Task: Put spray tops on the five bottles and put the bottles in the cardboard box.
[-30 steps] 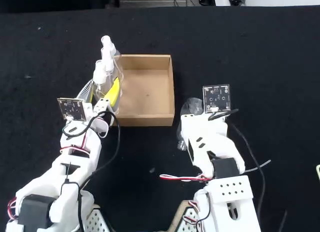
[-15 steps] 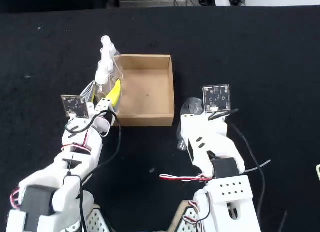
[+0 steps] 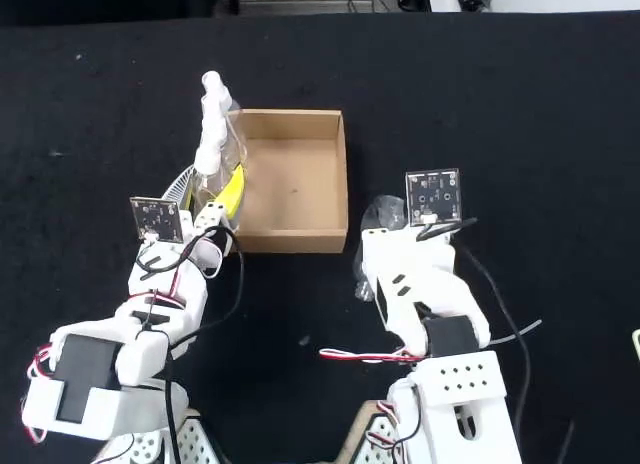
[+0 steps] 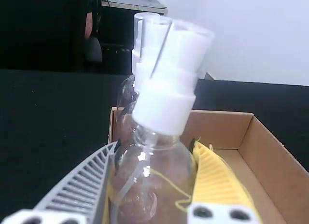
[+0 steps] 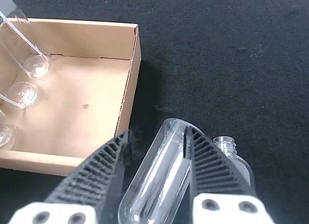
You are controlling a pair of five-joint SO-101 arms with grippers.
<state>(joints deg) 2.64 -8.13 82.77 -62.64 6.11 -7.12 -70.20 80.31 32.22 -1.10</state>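
- Left gripper (image 4: pixel 154 151) jaws are part-way closed around the round body of a clear bottle (image 4: pixel 149 180) that wears a white spray top (image 4: pixel 164 89)
- This capped bottle hangs at the left wall of the cardboard box (image 3: pixel 295 242), roughly upright, with its top leaning away from the arm
- Right gripper (image 5: pixel 157 133) jaws are part open above a second clear bottle (image 5: pixel 154 180), down on the black table (image 3: pixel 520 104) just beside the box's right wall
- A bare neck (image 5: pixel 224 144) with no top shows just past one right jaw; whether it belongs to that bottle I cannot tell
- Other bottles (image 5: pixel 36 64) lie along the box's left side, with clear bases showing
- Risk: the held bottle sits just inside the wall, so releasing it off-line could tip it
- Risk: it may knock its crowded neighbours on release
- Risk: the smooth, rounded plastic could twist in the jaws, and a top that is not fully seated might pop off
- Look: thin, transparent, glossy body with a dip tube inside, and a white top that looks rigid
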